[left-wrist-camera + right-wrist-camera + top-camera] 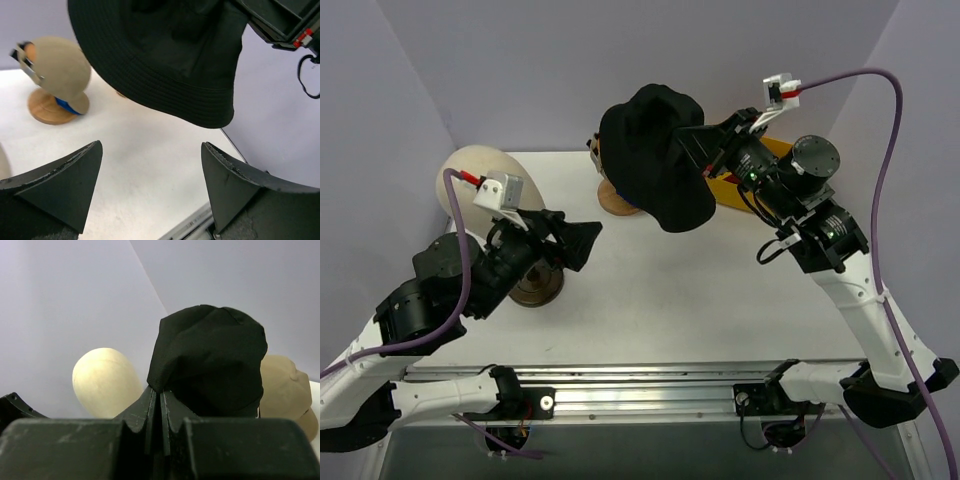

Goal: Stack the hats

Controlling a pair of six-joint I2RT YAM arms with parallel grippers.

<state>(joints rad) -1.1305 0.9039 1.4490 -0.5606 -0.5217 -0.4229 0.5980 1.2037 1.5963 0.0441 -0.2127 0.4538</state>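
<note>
Black wedge fingers of the left gripper [151, 150] stand wide apart with nothing between them. That arm is stretched high over the white table [670, 290] on the left, and its gripper points toward the rear centre.

Beyond it, in the air, hangs the black bucket hat [650, 160]. The right gripper [159, 395] has it by a small fold of cloth at the crown, with the jaws pressed together on the fabric. The hat looks light and limp: the crown bunches at the pinch and the stitched brim droops open below, so it will likely sag and swing rather than keep its shape. A pinch at the crown carries it well enough. To spread it over another hat, the free gripper would probably do best taking the stiffer stitched brim on the far side from the pinch. The right arm reaches up and in from the right, its forearm raised and its wrist turned toward the centre.

Just beside and below the hanging hat sits the tan cap [60, 67] on a wooden stand [45, 111]. A sliver of the blue cap [67, 105] shows under its edge.

Nearer the front on the left stands the cream mannequin head [102, 380], bare.
</note>
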